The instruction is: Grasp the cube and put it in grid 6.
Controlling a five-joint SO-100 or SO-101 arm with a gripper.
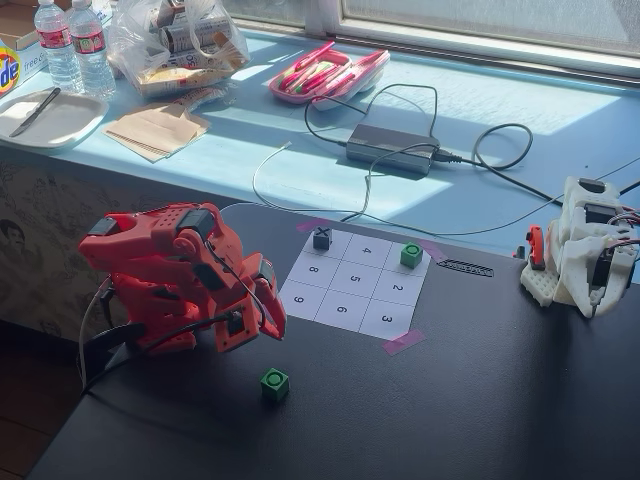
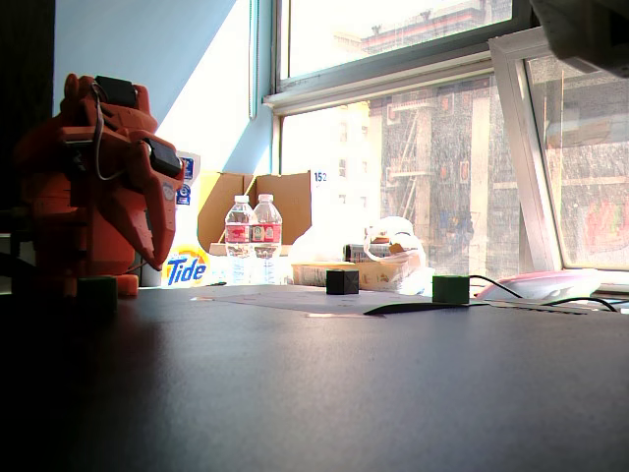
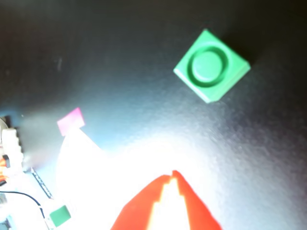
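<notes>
Your hand (image 3: 173, 173), fingers pressed together and empty, hangs short of the cube (image 3: 211, 65); in the wrist view the cube lies ahead and to the right, alone on the dark counter (image 1: 480, 400), well apart from grid 6 (image 1: 342, 309). It has no long axis and sits corner-on, round mark up

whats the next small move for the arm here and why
Probably swing toward the green cube and lower over it. It sits alone on the dark table, off the grid sheet, and cell 6 is free. In the wrist view the tool looks shut and is apart from the cube, so it should open first.
</notes>
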